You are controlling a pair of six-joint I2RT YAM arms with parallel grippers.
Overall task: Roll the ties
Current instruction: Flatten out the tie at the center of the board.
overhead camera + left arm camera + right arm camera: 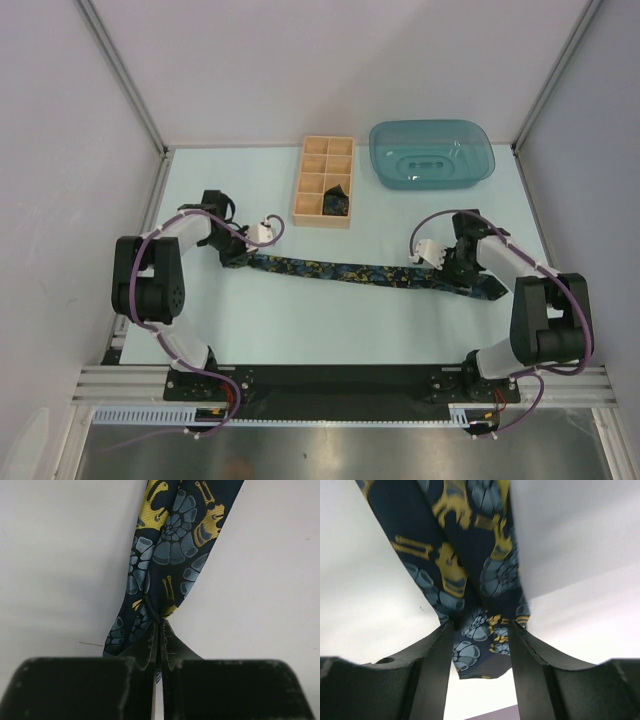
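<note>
One dark navy tie (350, 270) with a blue-yellow pattern lies stretched across the table between my two grippers. My left gripper (238, 256) is shut on its narrow left end; in the left wrist view the jaws (160, 625) are pressed together on the fabric (170, 545). My right gripper (466, 272) is over the wide right end. In the right wrist view its fingers (481, 627) stand apart with the tie (465, 555) between them and the pointed tip showing in the gap. A dark roll (336, 200) sits in a compartment of the wooden box.
A compartmented wooden box (312, 170) stands at the back centre. A teal plastic tray (432, 155) lies to its right. White walls and metal posts close in the table on three sides.
</note>
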